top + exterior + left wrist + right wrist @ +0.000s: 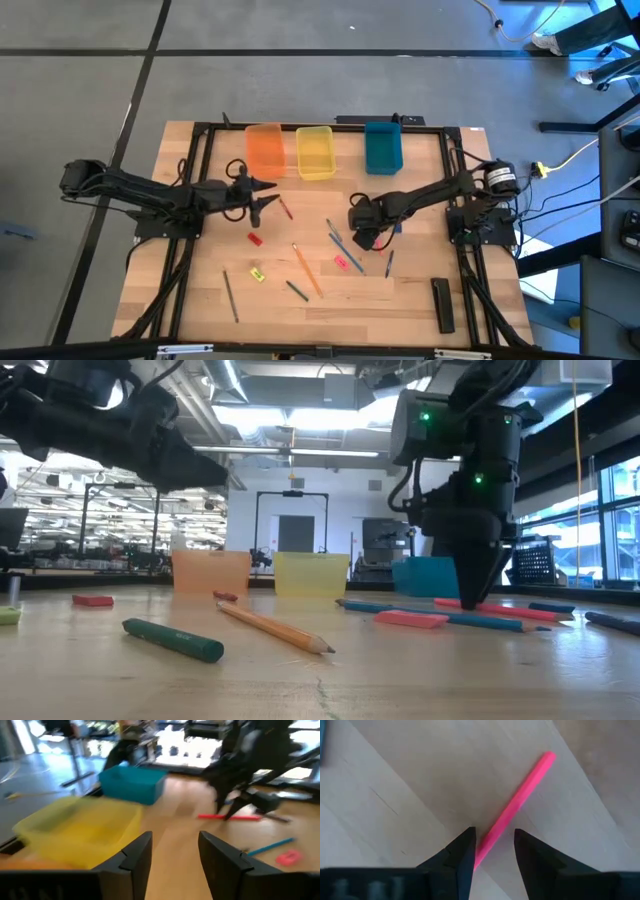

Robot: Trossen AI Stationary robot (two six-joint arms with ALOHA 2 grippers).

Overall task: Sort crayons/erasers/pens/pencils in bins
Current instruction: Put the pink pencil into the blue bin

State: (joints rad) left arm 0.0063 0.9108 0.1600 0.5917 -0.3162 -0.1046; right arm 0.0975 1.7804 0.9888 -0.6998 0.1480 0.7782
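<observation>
My right gripper (365,238) points down at the table right of centre. It is open, with its fingers on either side of a pink-red pencil (520,800) that lies flat on the table, near one end of it; it also shows in the low view (470,600). My left gripper (268,195) is open and empty in front of the orange bin (265,150), above the table. The yellow bin (315,150) and the teal bin (383,147) stand beside the orange one at the far edge. An orange pencil (306,270) and a blue pencil (345,250) lie mid-table.
A dark green crayon (297,291), a grey crayon (231,297) and a reddish-brown crayon (285,208) lie on the table. So do a red eraser (254,238), a yellow one (257,273) and a pink one (341,262). A black flat bar (443,303) lies near the right front.
</observation>
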